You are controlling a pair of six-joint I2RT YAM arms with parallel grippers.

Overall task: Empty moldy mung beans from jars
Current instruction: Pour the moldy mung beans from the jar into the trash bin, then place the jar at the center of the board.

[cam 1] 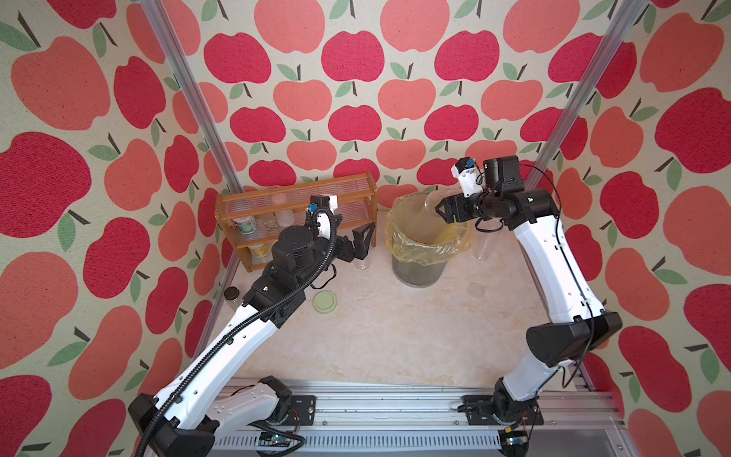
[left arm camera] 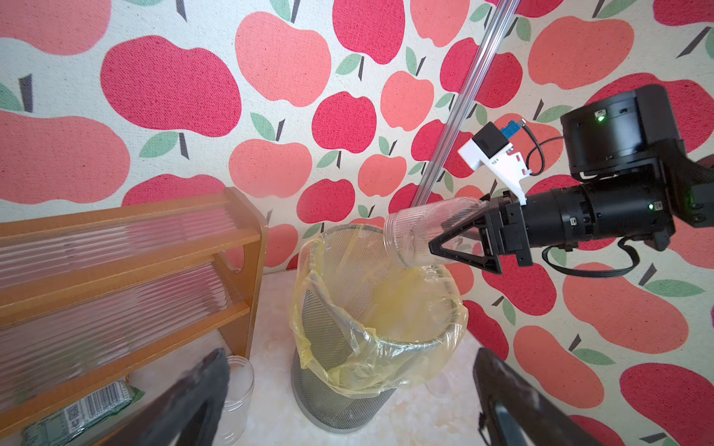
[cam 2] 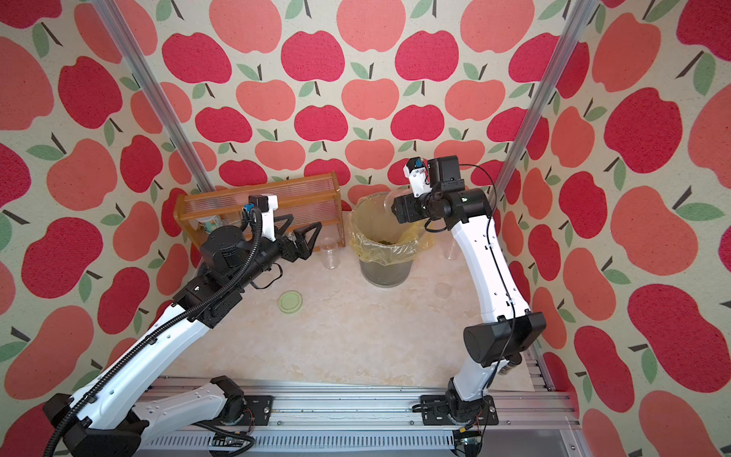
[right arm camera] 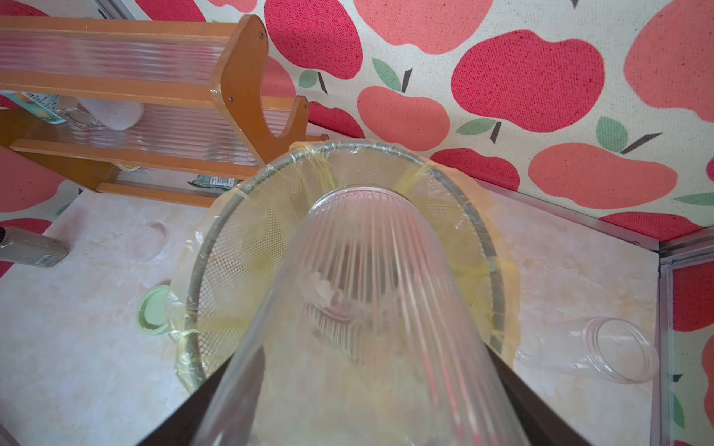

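Observation:
My right gripper (cam 1: pixel 441 209) is shut on a ribbed clear glass jar (left arm camera: pixel 417 235), tipped mouth-down over the mesh bin (cam 1: pixel 419 273) with its yellow liner. The jar (right arm camera: pixel 371 309) looks empty inside. A dark patch of mung beans (cam 2: pixel 385 240) lies in the liner. My left gripper (cam 1: pixel 362 237) hangs open beside the bin, above a short clear cylinder jar (cam 2: pixel 330 253) that stands empty. A tall slim clear tube (cam 1: pixel 481 249) stands right of the bin. The pale green lid (cam 1: pixel 326 302) lies flat on the table.
A wooden rack (cam 1: pixel 296 198) with tubs stands at the back left, with a green-printed packet (left arm camera: pixel 77 413) under it. A small dark-capped jar (cam 1: pixel 231 294) sits by the left wall. A clear lid (cam 1: pixel 476 290) lies near my right arm.

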